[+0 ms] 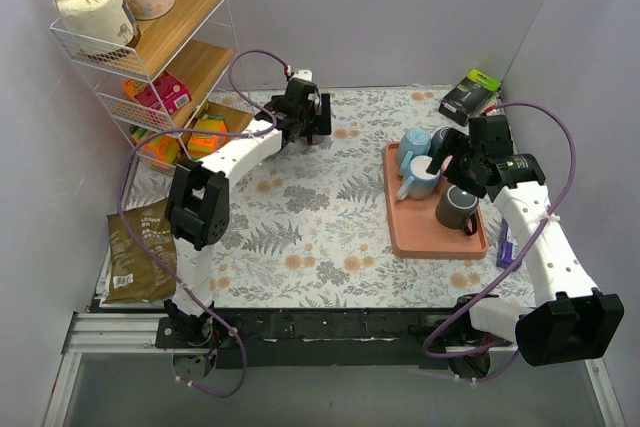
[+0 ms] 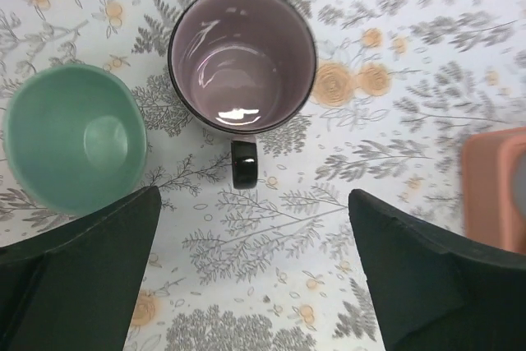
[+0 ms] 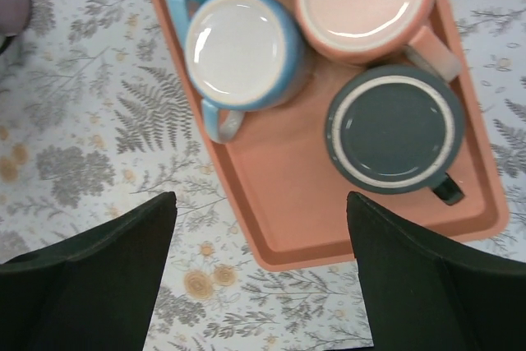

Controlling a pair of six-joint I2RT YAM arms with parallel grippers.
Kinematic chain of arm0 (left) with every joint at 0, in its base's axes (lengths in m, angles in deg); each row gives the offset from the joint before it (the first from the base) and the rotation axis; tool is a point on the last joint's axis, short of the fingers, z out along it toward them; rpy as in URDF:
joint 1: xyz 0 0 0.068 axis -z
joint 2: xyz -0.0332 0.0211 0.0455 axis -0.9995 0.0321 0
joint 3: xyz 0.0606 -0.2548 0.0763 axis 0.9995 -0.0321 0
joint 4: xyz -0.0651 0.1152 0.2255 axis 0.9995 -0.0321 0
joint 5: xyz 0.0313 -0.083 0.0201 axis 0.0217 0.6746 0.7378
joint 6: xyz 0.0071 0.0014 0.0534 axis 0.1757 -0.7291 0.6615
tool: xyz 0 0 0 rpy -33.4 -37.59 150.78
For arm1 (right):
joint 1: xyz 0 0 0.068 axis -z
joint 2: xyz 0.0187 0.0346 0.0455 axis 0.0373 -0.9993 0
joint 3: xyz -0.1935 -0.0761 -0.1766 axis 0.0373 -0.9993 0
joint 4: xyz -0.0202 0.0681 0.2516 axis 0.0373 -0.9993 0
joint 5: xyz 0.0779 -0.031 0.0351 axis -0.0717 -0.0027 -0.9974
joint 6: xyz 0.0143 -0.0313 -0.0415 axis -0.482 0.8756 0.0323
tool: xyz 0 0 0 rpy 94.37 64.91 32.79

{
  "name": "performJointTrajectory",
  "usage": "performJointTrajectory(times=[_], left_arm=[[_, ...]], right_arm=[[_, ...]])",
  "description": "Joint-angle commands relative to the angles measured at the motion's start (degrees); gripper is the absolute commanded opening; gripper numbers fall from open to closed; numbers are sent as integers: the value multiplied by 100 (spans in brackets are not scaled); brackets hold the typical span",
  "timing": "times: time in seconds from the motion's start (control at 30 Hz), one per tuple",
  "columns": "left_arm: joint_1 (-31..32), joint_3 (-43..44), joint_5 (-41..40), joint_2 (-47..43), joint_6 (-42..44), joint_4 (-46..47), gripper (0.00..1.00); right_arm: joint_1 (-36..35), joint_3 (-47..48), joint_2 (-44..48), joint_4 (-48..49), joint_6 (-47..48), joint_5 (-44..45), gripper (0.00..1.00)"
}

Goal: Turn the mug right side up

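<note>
In the left wrist view a dark mug point(image 2: 242, 59) with a lilac inside stands upright on the floral cloth, its handle point(image 2: 244, 163) toward my fingers. My left gripper point(image 2: 255, 228) is open and empty just short of it, and sits at the back middle of the table point(image 1: 305, 125). On the salmon tray point(image 3: 329, 228) several mugs stand upside down: a blue one point(image 3: 238, 47), a pink one point(image 3: 366, 2) and a dark grey one point(image 3: 394, 129). My right gripper point(image 3: 261, 203) is open and empty above the tray's edge, and also shows in the top view point(image 1: 455, 162).
A green cup point(image 2: 74, 137) stands upright left of the dark mug. A wire shelf point(image 1: 150, 57) with toilet rolls and snack packs is at the back left. A brown bag point(image 1: 140, 247) lies at the left edge. A black-and-green box point(image 1: 470, 95) sits at the back right.
</note>
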Motion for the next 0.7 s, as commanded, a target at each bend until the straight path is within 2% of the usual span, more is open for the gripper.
performJointTrajectory(times=[0.0,0.2,0.33,0.53,0.67], left_arm=[[37,-202,188,-1198,-82,-123,98],[37,-694,697,-1962,-109,-325,98],[37,-1002,1014,-2324,-117,-334,98],[37,-1222,1217,-2570,-12,-334,98],[28,-1319,1331,-2641,-56,-290,98]], right_arm=[[29,256,-84,-602,488,935,91],[29,-25,-32,-585,1981,1042,90],[38,-148,12,-752,2466,1270,90],[117,-1226,433,-129,3327,1060,93],[537,-1703,715,679,3758,558,93]])
